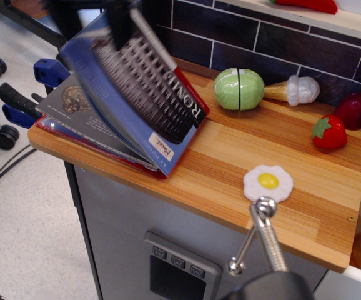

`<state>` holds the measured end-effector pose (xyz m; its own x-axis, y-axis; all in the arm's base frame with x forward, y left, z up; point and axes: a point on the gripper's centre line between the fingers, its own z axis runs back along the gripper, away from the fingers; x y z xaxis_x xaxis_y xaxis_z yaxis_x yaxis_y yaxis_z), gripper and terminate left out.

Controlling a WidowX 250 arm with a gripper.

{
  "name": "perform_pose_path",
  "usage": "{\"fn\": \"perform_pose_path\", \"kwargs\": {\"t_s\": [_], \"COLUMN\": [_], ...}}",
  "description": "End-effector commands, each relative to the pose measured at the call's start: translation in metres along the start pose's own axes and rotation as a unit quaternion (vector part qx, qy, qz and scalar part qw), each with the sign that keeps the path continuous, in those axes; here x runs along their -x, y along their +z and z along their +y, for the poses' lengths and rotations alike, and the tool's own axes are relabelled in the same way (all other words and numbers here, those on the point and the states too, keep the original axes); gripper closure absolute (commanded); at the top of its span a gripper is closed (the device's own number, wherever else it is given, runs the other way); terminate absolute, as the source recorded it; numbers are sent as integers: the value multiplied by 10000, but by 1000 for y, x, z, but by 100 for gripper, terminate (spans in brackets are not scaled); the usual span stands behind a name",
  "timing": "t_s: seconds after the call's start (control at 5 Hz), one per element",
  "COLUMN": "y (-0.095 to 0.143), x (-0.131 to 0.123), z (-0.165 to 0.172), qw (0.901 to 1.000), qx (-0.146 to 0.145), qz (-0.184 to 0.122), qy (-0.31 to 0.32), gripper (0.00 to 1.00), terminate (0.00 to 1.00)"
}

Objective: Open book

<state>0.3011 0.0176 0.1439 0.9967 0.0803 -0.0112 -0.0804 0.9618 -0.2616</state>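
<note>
The book (pixel 140 87) lies at the left end of the wooden counter (pixel 230 169). Its blue cover, with the grey Colosseum photo and "ROME" on a black band, is raised steeply on its right-hand spine. Grey illustrated pages (pixel 74 103) show underneath, with red edges along the bottom. My gripper (pixel 121 22) is at the top left, dark and motion-blurred, open at the cover's raised free edge. Most of the gripper body is cut off by the frame's top.
A green split toy vegetable (pixel 238 89), a white-topped toy (pixel 296 90), a strawberry (pixel 329 132) and a dark red toy (pixel 353 110) stand along the dark tiled back wall (pixel 262 37). A fried egg toy (pixel 268 182) lies near the front. A metal rod (pixel 265 234) rises in the foreground. Blue clamps (pixel 46 70) stick out left.
</note>
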Motion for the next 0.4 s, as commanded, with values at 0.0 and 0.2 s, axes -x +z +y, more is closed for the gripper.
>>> {"fn": "perform_pose_path", "kwargs": {"t_s": [0.0, 0.2], "y": [30, 28], "x": [-19, -28], "z": [-104, -155], "qw": [9983, 9975], "qx": [561, 701], "qz": [-132, -87], "qy": [8, 82], "gripper": [0, 0], "terminate": [0, 0]}}
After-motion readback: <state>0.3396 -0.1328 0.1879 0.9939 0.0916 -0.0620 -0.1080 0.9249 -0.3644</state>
